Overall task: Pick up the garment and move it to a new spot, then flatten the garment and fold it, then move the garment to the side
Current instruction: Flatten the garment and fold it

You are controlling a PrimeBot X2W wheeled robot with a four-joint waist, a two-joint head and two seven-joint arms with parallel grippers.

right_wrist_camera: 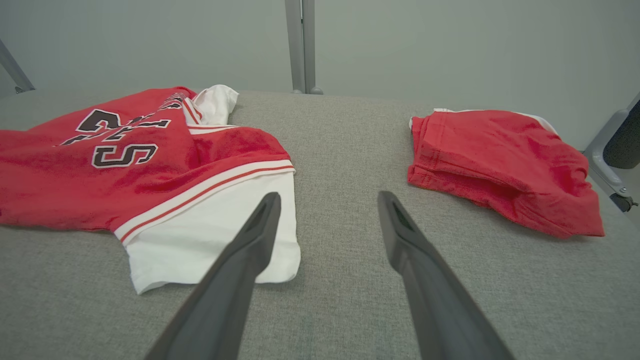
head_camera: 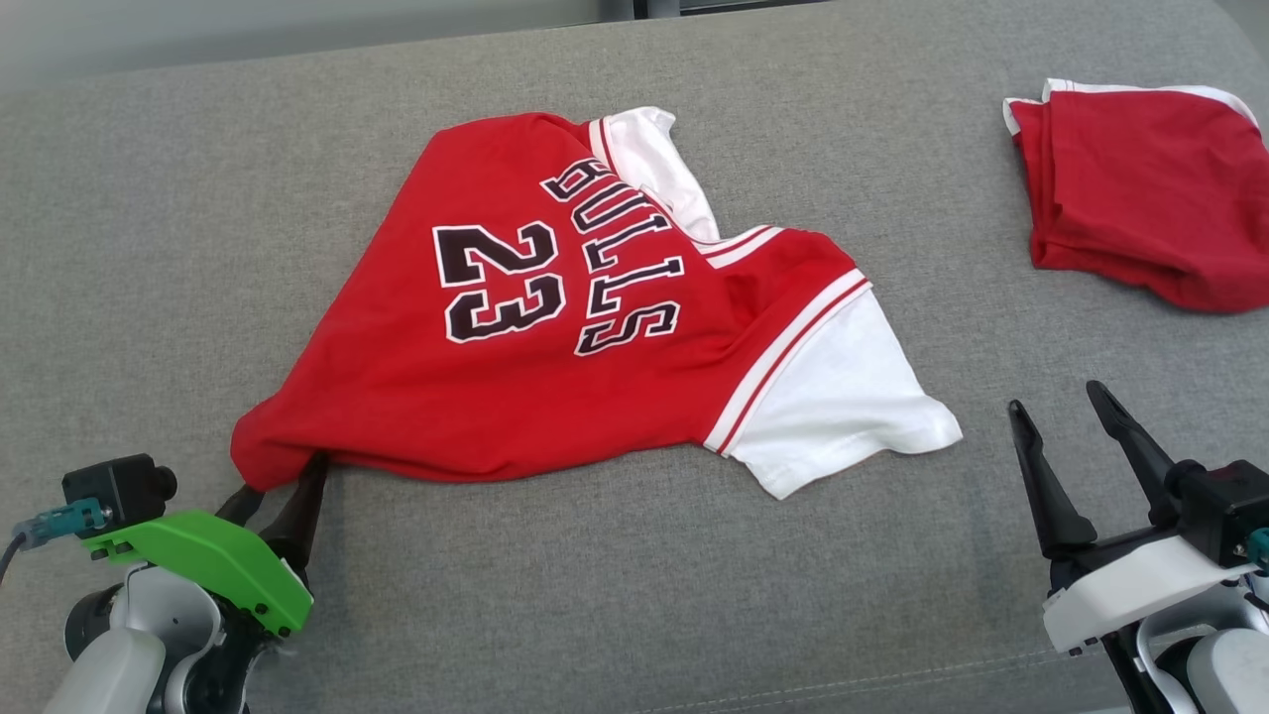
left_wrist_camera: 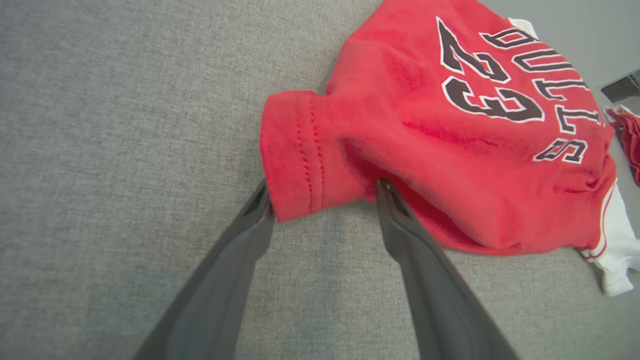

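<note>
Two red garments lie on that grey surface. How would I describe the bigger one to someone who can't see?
In the middle of the grey cushion lies a red jersey, one corner between the open fingers of the left gripper. Unlike the red bundle at the far right, it has white sleeves and black BULLS 23 lettering.

Lab w/ cloth bench (head_camera: 634, 595), bare wall (right_wrist_camera: 450, 45)

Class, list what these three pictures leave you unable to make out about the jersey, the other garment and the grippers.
- Left gripper: head view, fingertips hidden under the bunched hem of the jersey.
- Far sleeve: head view, partly hidden by a red fold.
- Folded red garment: head view, cut off by the right edge; its own folds hide its type.
</note>
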